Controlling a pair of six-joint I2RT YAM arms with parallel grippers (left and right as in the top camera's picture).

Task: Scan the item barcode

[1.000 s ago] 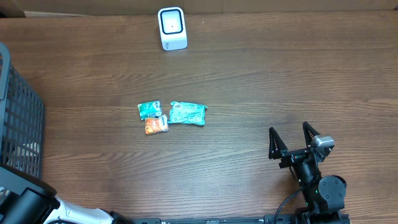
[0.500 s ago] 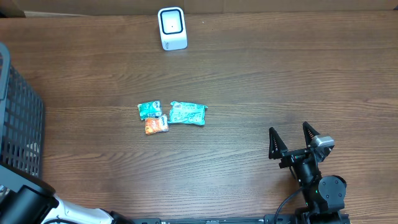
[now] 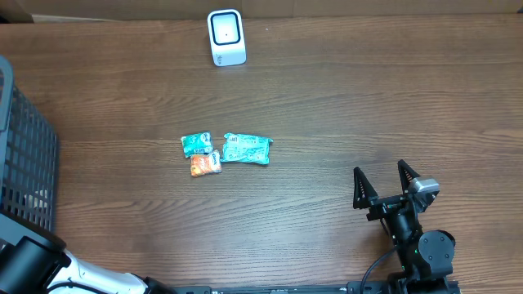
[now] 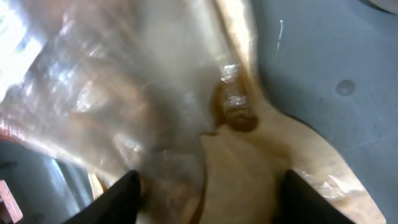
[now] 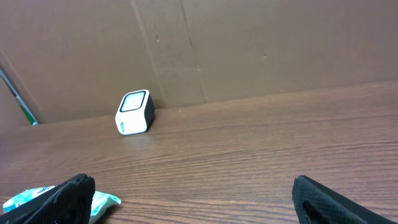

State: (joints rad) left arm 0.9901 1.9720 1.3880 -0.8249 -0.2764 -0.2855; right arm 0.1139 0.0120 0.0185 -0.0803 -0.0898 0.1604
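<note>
Brown wood grain over the whole table (image 3: 368, 98). At its far edge, a white scanner (image 3: 226, 37), upright, window towards the arms.

Nearer the robot than the scanner and almost straight in front of it: three packets in a tight cluster, lying flat. Small teal packet (image 3: 196, 144) on the left, orange packet (image 3: 205, 164) touching its near side, larger teal packet (image 3: 246, 149) just beside both on the right. All well apart from the scanner.

Far left of the scanner, at the table's edge: dark mesh basket (image 3: 24, 155).

Far right of the scanner, by the near edge: right gripper (image 3: 378, 167), jaws spread wide, nothing between them.

Diagonally away from the scanner, at the near left corner: only the left arm (image 3: 33, 265) from overhead. From its wrist camera, blurred: left gripper (image 4: 211, 186) with dark fingertips (image 4: 124, 193) partly apart, crinkled clear wrapping (image 4: 155, 93) over something tan filling the gap. Cannot tell whether gripped or merely touched.
</note>
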